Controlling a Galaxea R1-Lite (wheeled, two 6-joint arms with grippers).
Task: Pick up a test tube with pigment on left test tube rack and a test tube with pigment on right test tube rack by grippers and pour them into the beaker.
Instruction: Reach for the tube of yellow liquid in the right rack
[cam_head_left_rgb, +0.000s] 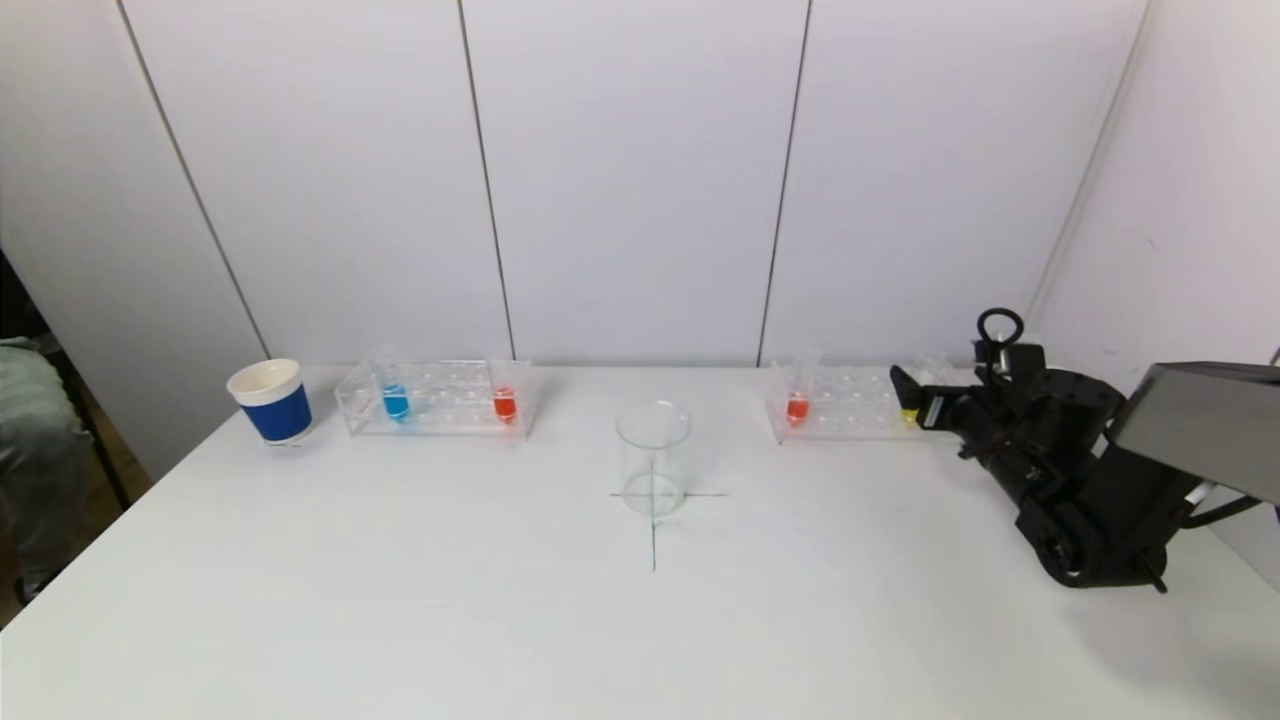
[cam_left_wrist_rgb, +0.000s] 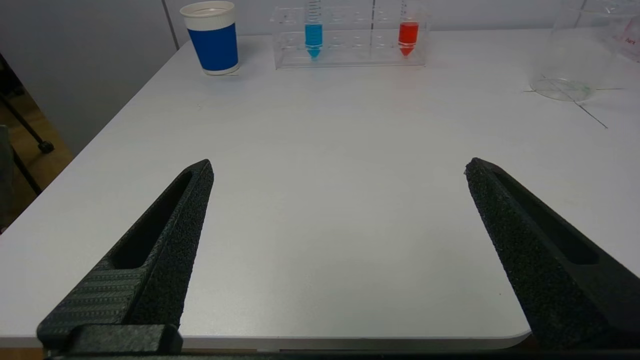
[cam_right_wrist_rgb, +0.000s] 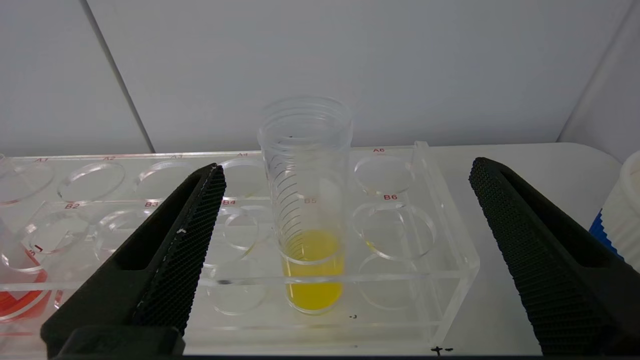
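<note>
Right gripper lined up on yellow tube; nothing lifted yet.

Right gripper: jaws spread wide either side of the yellow tube, level with it for a side grasp; tube upright in right rack, which also holds a red tube. Left gripper: agape, empty, parked high over the table's near edge, well apart from left rack. Beaker: empty, mid-table on its cross mark, between racks for either pour.

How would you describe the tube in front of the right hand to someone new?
Find the clear rack on the right of the white table. The tube stands near its outer end, between the open right hand. It alone holds yellow liquid; its neighbour holds red.
</note>
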